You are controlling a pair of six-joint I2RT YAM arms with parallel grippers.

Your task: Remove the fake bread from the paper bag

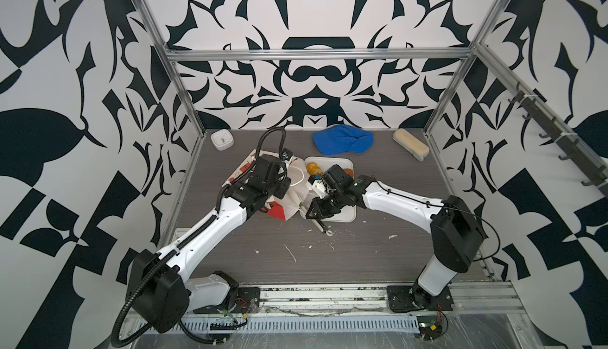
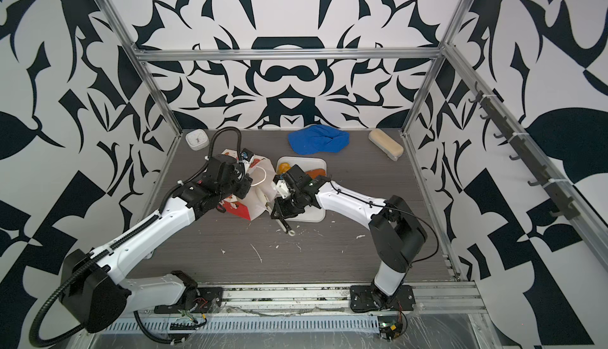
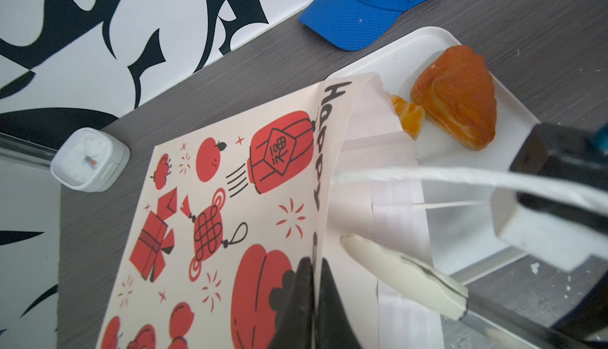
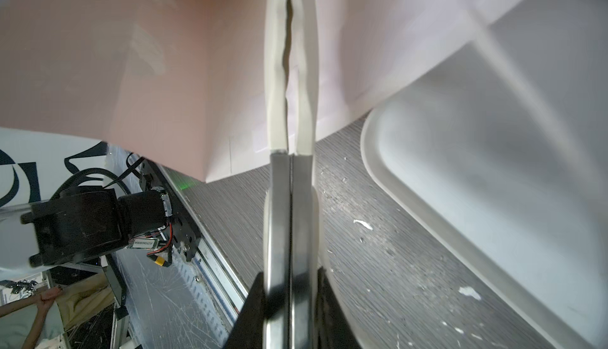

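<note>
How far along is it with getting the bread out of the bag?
Done: a brown pastry and a yellow pastry lie on the tray. In hand: the left gripper pinches the rim of the paper bag, and the right gripper holds closed tongs at its mouth. Left: whatever the bag hides.

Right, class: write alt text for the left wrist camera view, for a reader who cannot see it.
The left gripper pinches an edge of a red-printed paper bag whose open mouth faces a white tray. On the tray sit a brown triangular pastry and a yellow pastry half hidden behind the bag.
</note>
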